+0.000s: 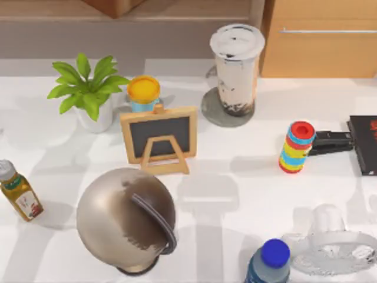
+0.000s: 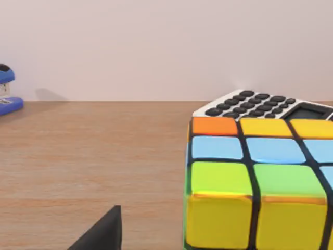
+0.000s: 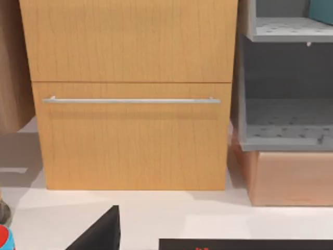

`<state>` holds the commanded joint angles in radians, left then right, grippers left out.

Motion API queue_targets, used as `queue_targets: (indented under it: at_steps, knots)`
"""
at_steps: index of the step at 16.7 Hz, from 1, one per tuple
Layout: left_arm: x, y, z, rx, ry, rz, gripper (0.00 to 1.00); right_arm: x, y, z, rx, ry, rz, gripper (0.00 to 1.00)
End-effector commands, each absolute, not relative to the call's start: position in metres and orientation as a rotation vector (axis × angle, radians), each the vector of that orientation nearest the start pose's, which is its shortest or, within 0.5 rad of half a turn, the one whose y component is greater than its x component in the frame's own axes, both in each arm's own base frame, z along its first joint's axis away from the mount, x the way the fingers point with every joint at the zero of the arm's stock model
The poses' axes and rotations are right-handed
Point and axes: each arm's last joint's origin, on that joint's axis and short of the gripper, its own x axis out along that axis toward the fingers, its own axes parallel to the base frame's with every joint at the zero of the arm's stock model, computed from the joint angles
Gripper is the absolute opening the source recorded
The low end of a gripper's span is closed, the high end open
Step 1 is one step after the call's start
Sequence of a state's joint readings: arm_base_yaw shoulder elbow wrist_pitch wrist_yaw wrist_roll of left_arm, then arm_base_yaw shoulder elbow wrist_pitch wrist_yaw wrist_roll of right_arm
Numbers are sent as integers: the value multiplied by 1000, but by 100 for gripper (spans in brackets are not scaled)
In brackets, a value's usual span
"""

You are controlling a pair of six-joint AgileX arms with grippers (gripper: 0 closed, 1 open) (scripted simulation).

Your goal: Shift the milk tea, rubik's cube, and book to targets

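Close ahead of your left gripper (image 2: 104, 234) sits the rubik's cube (image 2: 260, 182), resting on a wooden surface (image 2: 88, 156) with its orange, blue, green and yellow squares facing the gripper. You cannot tell whether this gripper is open or closed. Beyond the cube, touching or just behind it, lies a calculator (image 2: 260, 104), and well away from the gripper a blue stapler (image 2: 8, 94) stands near the wall.

Your right gripper (image 3: 101, 234) faces a wooden cabinet (image 3: 130, 104) with a long metal drawer handle (image 3: 130, 100); its state cannot be told either. Beside the cabinet is a grey shelf unit (image 3: 286, 130), and something shows as a teal sliver in its upper compartment. Just ahead of this gripper and low down lies the black book (image 3: 244, 244) with red marks.

On the white table (image 1: 235, 177) you see a metallic globe (image 1: 126, 218) at the near edge. Farther back, the milk tea (image 1: 237, 71) stands upright on the grey disc (image 1: 215, 115). A small chalkboard easel (image 1: 159, 138) and a potted plant (image 1: 88, 91) stand to its left, and a coloured ring stack (image 1: 297, 147) stands between the cup and the book.
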<state>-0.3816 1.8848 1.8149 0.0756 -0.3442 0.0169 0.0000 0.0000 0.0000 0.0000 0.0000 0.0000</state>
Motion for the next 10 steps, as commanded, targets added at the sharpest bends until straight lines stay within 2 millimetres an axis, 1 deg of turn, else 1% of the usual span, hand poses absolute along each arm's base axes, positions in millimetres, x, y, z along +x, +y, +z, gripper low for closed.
queue_targets:
  at_steps: [2,3,5,7,10]
  knots:
    - [425,-151,394,2,2,-17,100,106,-1,160,0,0,0,100]
    - [421,-148,395,5,6,-19,100,106,-1,160,0,0,0,100]
    - [406,-138,397,13,18,-25,100,106,-1,160,0,0,0,100]
    - [382,-123,398,24,36,-34,100,106,-1,160,0,0,0,100]
    - [333,-96,393,37,64,-51,100,106,-1,160,0,0,0,100]
